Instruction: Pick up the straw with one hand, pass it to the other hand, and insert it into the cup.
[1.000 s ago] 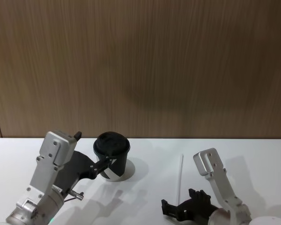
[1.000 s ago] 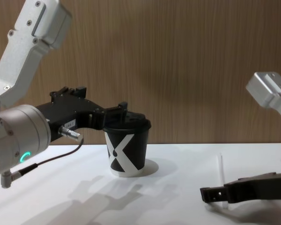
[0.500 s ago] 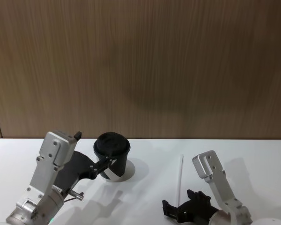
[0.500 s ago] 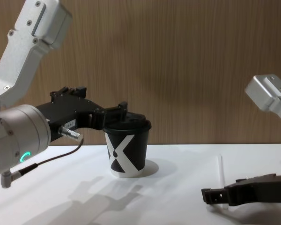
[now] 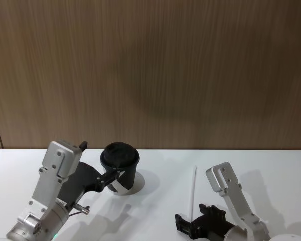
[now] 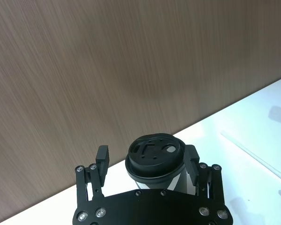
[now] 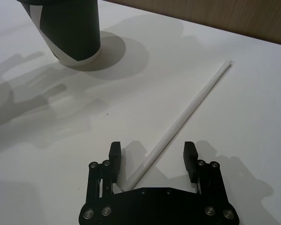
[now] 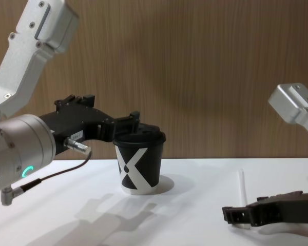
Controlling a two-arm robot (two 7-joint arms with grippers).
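Observation:
The black cup [image 5: 121,170] with its white X mark [image 8: 132,165] stands upright on the white table, lid on. My left gripper [image 5: 115,173] [image 8: 136,123], on the silver wrist with the green ring, is open at lid height; in the left wrist view its fingers [image 6: 102,157] stand on either side of the cup [image 6: 155,150]. To the right the white straw [image 5: 192,193] [image 8: 241,185] lies flat. My right gripper [image 5: 188,225] [image 8: 231,214] hovers low over the straw's near end, open. In the right wrist view the straw [image 7: 196,98] runs between its fingers [image 7: 114,155].
A wood-panelled wall [image 5: 150,75] closes off the back of the table [image 5: 155,211]. Bare white surface lies between the cup and the straw and in front of both.
My right gripper has sunk a little lower toward the table over the straw's near end. The left gripper, the cup and the straw have stayed where they were.

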